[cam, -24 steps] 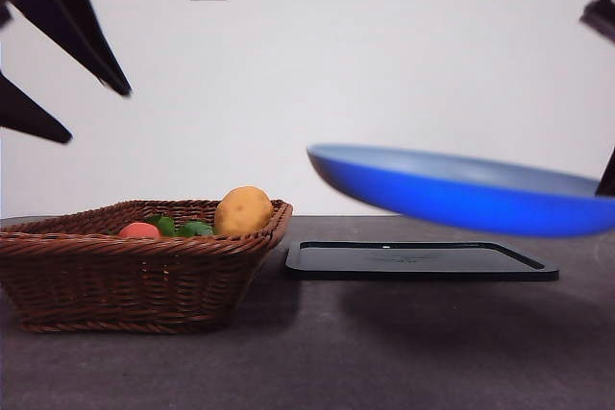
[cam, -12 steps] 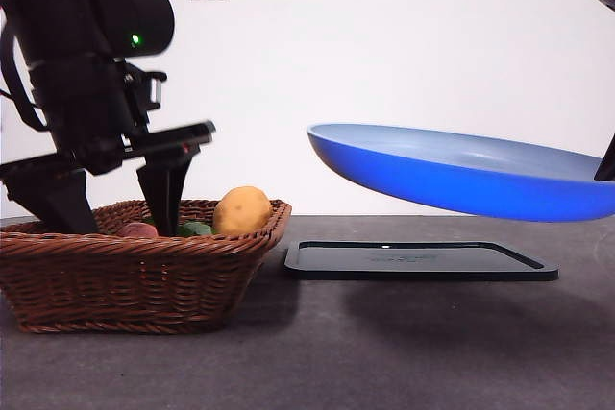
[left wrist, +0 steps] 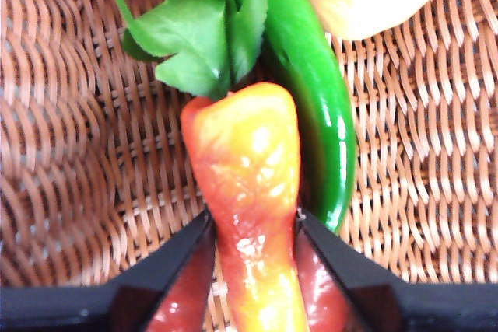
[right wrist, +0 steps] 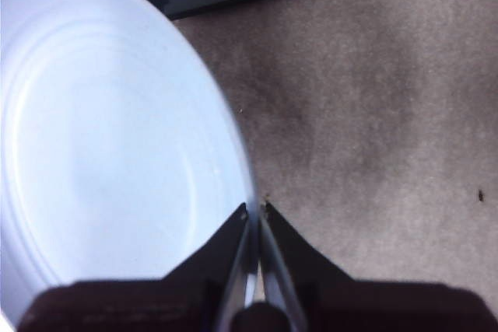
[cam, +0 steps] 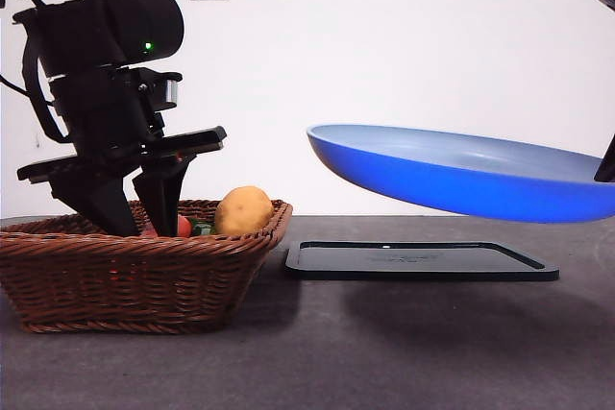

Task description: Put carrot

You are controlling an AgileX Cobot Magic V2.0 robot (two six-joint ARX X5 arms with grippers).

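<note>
The carrot (left wrist: 249, 161), orange-red with green leaves, lies in the wicker basket (cam: 115, 276); only a red bit of it (cam: 183, 227) shows above the basket's rim in the front view. My left gripper (left wrist: 253, 239) reaches down into the basket (left wrist: 78, 114), its jaws pressed against both sides of the carrot. It also shows in the front view (cam: 135, 228). My right gripper (right wrist: 253, 215) is shut on the rim of a blue plate (right wrist: 101, 138) and holds it tilted in the air at the right (cam: 461, 180).
A yellowish potato (cam: 243, 210) and a green pepper (left wrist: 319, 91) lie in the basket beside the carrot. A flat black tray (cam: 423, 261) lies on the dark table below the plate.
My left arm came down from the upper left into the basket, and its jaws have narrowed onto the carrot. The plate rose slightly, then held still.
</note>
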